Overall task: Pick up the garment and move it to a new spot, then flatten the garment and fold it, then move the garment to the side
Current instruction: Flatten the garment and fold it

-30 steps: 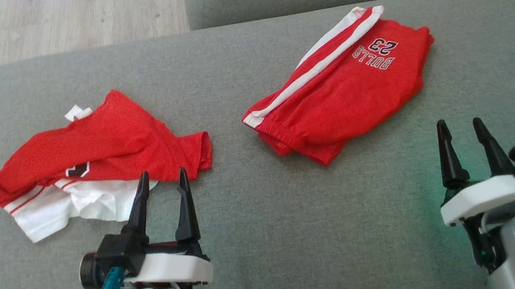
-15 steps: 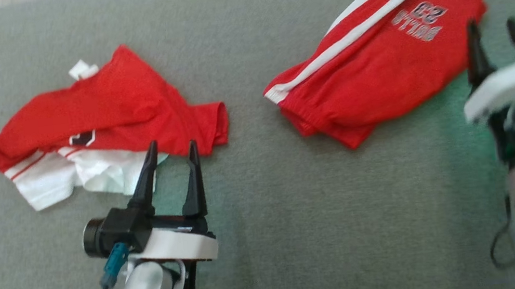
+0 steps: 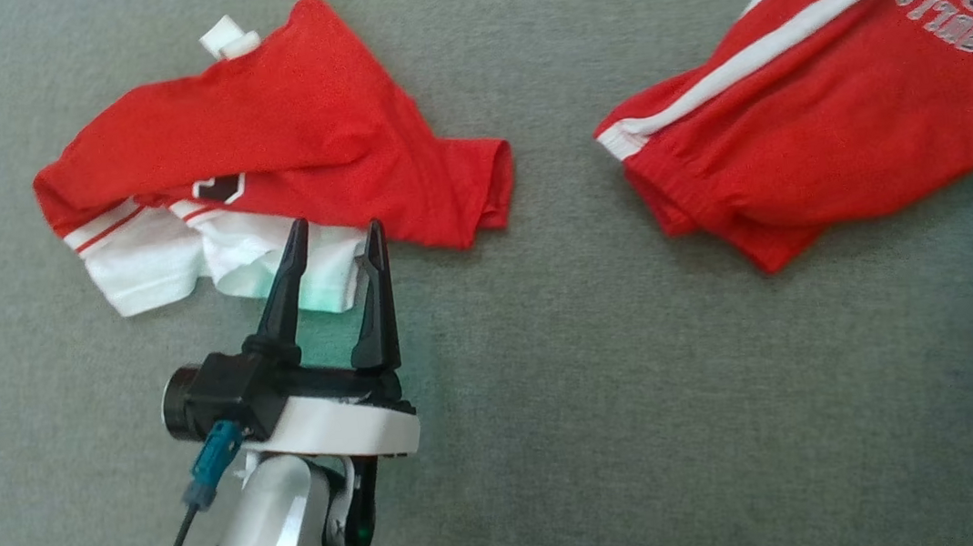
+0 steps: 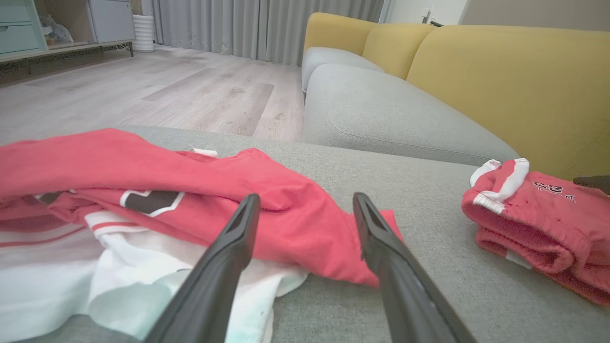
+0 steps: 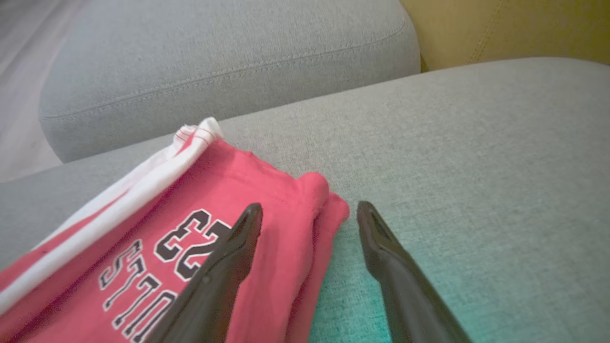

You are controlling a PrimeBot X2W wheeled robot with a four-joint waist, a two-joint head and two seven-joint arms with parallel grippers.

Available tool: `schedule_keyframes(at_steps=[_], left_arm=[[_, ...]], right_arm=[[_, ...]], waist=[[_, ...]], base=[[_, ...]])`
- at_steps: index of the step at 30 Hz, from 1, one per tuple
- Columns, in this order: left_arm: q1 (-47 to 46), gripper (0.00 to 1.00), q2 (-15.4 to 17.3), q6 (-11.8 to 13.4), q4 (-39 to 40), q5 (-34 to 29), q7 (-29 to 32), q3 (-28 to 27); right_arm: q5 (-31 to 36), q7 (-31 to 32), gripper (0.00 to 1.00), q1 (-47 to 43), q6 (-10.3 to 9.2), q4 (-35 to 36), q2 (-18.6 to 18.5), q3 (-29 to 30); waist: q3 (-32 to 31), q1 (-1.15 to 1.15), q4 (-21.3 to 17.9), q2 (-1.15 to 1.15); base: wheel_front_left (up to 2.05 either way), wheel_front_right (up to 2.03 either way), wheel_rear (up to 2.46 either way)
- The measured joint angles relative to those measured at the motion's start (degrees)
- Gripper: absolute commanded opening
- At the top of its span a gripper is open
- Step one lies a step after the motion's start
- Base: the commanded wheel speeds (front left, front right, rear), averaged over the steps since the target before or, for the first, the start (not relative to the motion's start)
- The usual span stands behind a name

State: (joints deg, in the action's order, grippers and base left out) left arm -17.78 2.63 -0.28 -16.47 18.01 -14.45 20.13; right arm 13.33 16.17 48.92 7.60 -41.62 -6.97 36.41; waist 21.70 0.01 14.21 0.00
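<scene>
cut off: red white-striped fabric shorts (image 3: 819, 134), partly
left gripper (image 3: 333, 228): spread wide, empty, crumpled red-white cloth jersey (image 3: 270, 142) just ahead
right gripper (image 5: 310, 206): spread wide, empty too

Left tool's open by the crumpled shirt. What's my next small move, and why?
Probably hold the left tool open where it is and ease the right tool onto the shorts, then close it. The right jaws stand open with the tips right at the shorts' edge, and the shorts are not yet gripped.
</scene>
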Motion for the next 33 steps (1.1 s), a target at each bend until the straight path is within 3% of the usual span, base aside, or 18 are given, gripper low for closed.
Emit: schedule_keyframes(at_steps=[5,13,14,15,25,33], left_arm=[[-0.1,1.00,-0.1,0.3,0.0,1.2,0.0,0.7],[-1.2,1.00,-0.2,0.8,0.1,1.8,0.0,1.8],[-1.2,1.00,-0.2,0.8,0.0,1.8,0.0,1.8],[-1.2,1.00,-0.2,0.8,0.0,1.8,0.0,1.8],[-0.9,1.00,-0.2,0.9,-1.0,1.6,0.0,1.6],[1.6,1.00,-0.2,0.9,-1.8,1.1,0.0,0.8]], right_arm=[[7.0,0.0,1.00,2.4,0.00,-4.7,-0.4,5.4],[12.6,-1.1,1.00,6.9,0.00,-10.4,-1.8,8.5],[12.5,-1.1,0.86,7.4,0.00,-11.3,-1.9,8.7],[12.5,-1.2,0.00,8.0,0.00,-12.2,-2.1,8.7],[9.0,-7.5,0.00,8.0,0.00,-19.9,-2.7,8.5],[3.7,-13.2,0.00,1.9,0.00,-20.0,-3.3,8.9]], waist=[[1.2,0.00,1.4,0.00],[2.3,-0.01,1.9,0.00],[2.4,-0.01,1.8,0.00],[2.4,-0.01,1.7,0.00],[-0.8,-0.01,-1.3,0.00],[-5.4,-0.02,-5.1,0.00]], base=[[0.00,0.00,0.00],[0.00,0.00,0.00],[0.00,0.00,0.00],[0.00,0.00,0.00],[0.00,0.00,0.00],[0.00,0.00,0.00]])
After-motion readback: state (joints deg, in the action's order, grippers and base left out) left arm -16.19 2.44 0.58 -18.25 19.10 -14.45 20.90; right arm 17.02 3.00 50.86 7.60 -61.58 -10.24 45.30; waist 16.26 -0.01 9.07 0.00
